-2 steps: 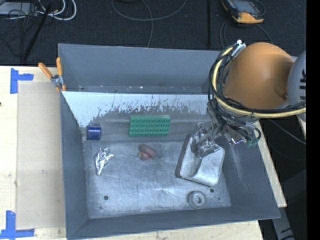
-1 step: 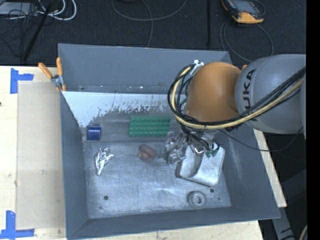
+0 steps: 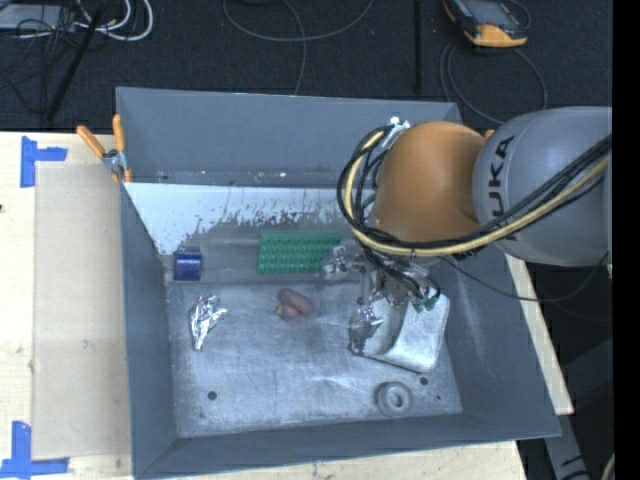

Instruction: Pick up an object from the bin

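My gripper [image 3: 361,334] hangs low in the right half of the bin, at the left edge of a flat whitish-silver packet [image 3: 418,342] that lies on the bin floor. Whether it touches the packet cannot be told. A small pinkish-brown lump [image 3: 293,305] lies a short way to the gripper's left. A green studded plate [image 3: 298,252] rests against the back slope, up and left of the gripper. A grey ring [image 3: 393,398] lies near the front wall, just below the packet.
A crumpled piece of foil [image 3: 206,320] and a small blue cylinder [image 3: 187,265] lie at the bin's left side. The arm with its orange cover and cables hangs over the right rear of the bin.
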You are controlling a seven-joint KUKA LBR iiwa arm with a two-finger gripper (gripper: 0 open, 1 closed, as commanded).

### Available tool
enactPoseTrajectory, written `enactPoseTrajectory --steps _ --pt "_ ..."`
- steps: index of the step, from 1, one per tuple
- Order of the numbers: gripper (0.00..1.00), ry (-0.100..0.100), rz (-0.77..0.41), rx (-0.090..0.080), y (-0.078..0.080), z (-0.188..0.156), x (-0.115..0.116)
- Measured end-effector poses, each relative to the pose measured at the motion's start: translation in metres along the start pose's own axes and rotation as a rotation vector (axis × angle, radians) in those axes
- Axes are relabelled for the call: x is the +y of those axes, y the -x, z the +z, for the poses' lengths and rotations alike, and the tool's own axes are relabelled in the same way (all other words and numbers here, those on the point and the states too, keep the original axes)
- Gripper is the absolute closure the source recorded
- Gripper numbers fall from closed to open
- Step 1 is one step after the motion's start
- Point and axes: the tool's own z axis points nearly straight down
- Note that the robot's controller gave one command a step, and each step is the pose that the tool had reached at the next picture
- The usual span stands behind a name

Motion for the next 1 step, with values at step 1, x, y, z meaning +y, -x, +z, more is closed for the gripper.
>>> enactPoseTrajectory --steps 1 --pt "0.0 0.002 0.126 0.0 0.0527 0.0636 0.0272"
